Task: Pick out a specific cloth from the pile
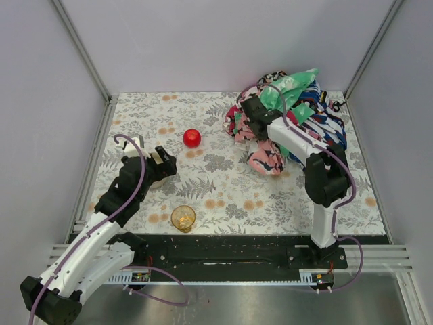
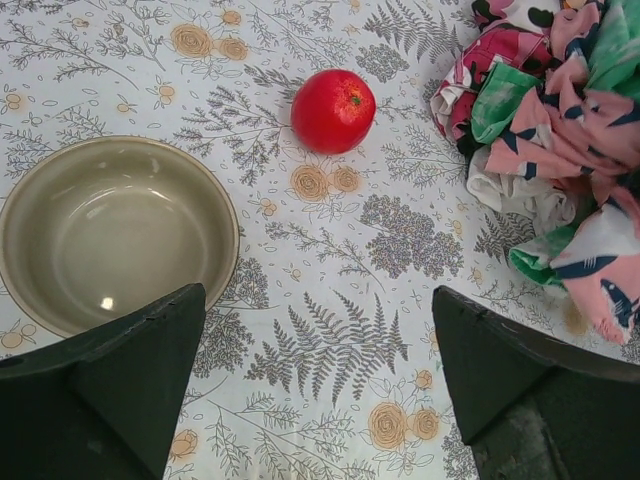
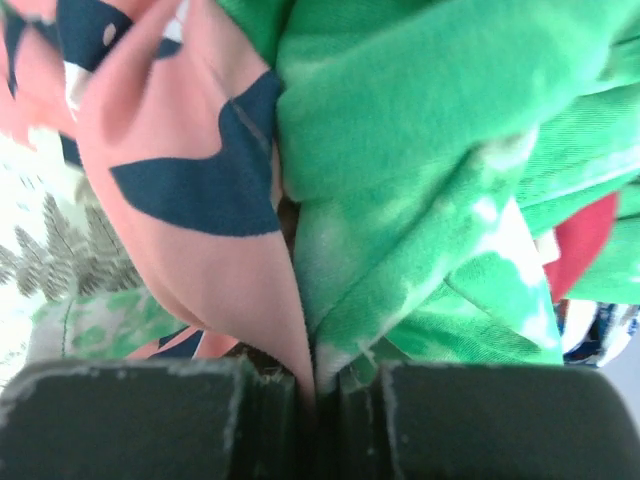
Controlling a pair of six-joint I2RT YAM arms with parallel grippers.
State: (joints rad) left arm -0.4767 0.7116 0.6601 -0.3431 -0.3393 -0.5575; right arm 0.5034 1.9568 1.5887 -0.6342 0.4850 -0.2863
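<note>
Your right claw (image 3: pixel 315 388) is closed on pink and green folds (image 3: pixel 235 285) of the pile (image 1: pixel 298 112), not the cloth (image 2: pixel 520 198). Lifting would likely extract the wrong fabric. Your left claw (image 2: pixel 318 335) is wide open and empty.

This looks like a robot laboratory cell and not a home. The worktop (image 1: pixel 203 196) is closed in by plain white panels (image 1: pixel 223 40) held in bare aluminium posts (image 1: pixel 81 47). Two robot arms, the left arm (image 1: pixel 101 223) and the right arm (image 1: pixel 325 183), stand on a black base rail (image 1: pixel 216 254) with loose purple cables (image 1: pixel 139 177) along them.
</note>
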